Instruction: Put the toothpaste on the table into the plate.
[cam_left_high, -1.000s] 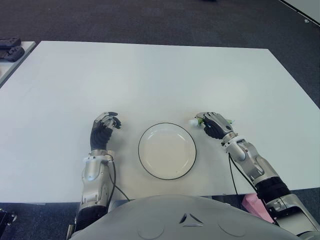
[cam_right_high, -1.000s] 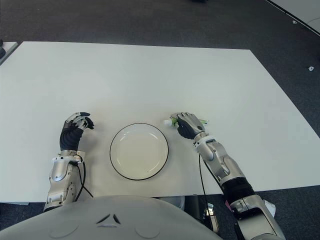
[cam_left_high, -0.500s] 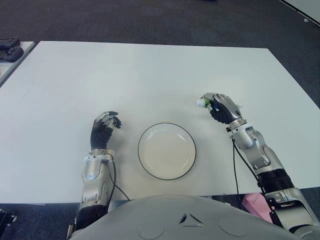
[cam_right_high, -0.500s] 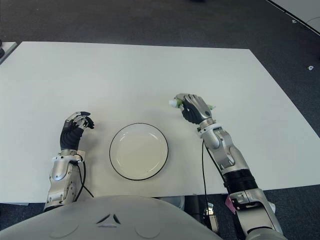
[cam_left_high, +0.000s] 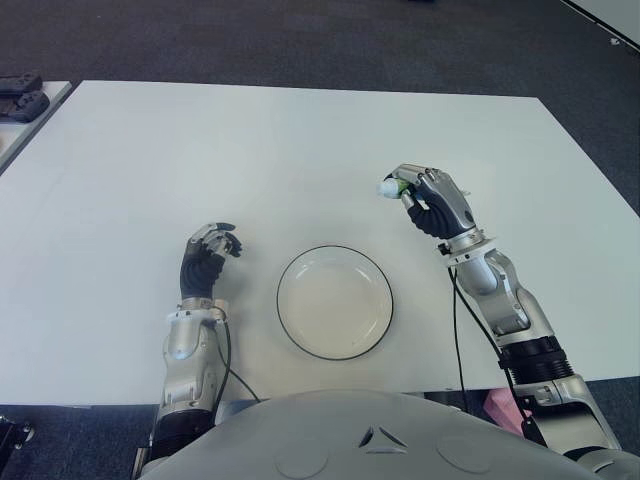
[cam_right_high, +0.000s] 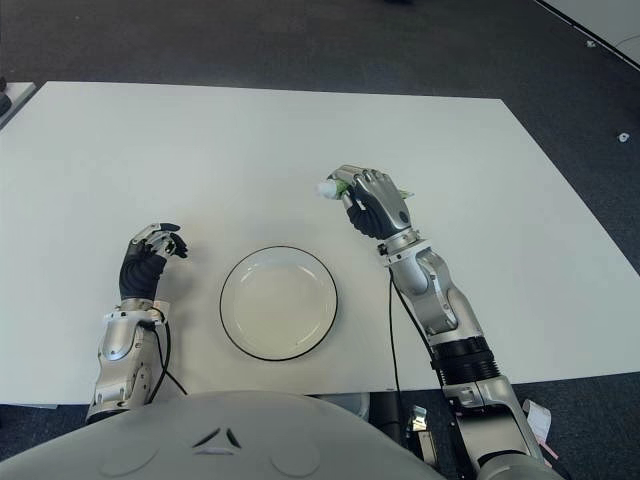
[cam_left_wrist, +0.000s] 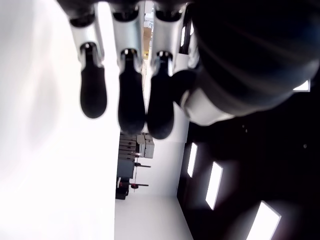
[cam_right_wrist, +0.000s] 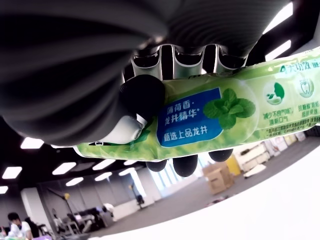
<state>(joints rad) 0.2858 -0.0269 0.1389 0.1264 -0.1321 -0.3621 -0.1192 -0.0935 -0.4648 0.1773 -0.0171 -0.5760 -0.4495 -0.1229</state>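
In the left eye view, the right hand (cam_left_high: 435, 203) sits right of centre, raised off the broad white table (cam_left_high: 300, 150) and holding the green tube of toothpaste (cam_left_high: 391, 186); a second ago it was low beside the round white plate with a dark rim (cam_left_high: 334, 302), so the pickup looks done and the carry to the plate remains. The left hand (cam_left_high: 208, 258) shows at lower left, left of the plate, fingers curled and empty. The right eye view shows the white cap pointing left, up and right of the plate. In the left wrist view, the curled fingertips (cam_left_wrist: 131, 102) hold nothing. In the right wrist view, fingers (cam_right_wrist: 142, 95) wrap the tube's printed body.
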